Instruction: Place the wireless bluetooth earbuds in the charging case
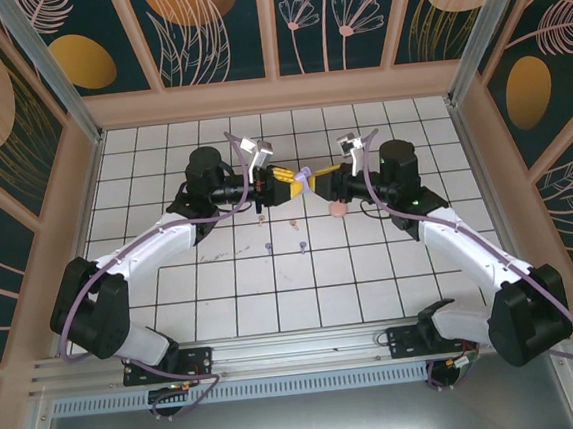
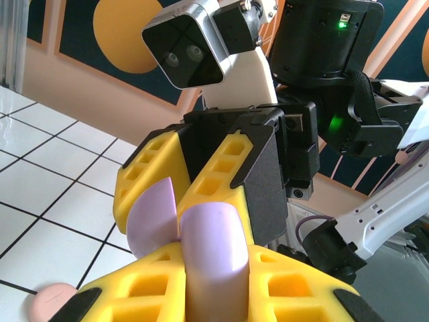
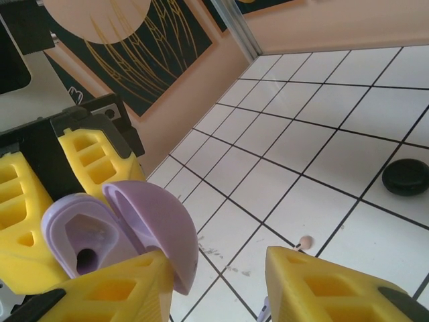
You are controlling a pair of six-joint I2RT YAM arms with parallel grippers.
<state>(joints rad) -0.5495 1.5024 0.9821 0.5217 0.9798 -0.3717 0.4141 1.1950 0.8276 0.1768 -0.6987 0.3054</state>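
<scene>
My left claw (image 2: 214,272) squeezed the open purple charging case (image 2: 211,241), my right claw (image 3: 221,268) was still closing on it, so a bump could have knocked it loose.

Lab enclosure: grid-tiled table (image 1: 224,300), patterned walls (image 1: 210,30)

no readable txt, labels, brands or nos. anywhere, incl. arms, cams and wall panels.
</scene>
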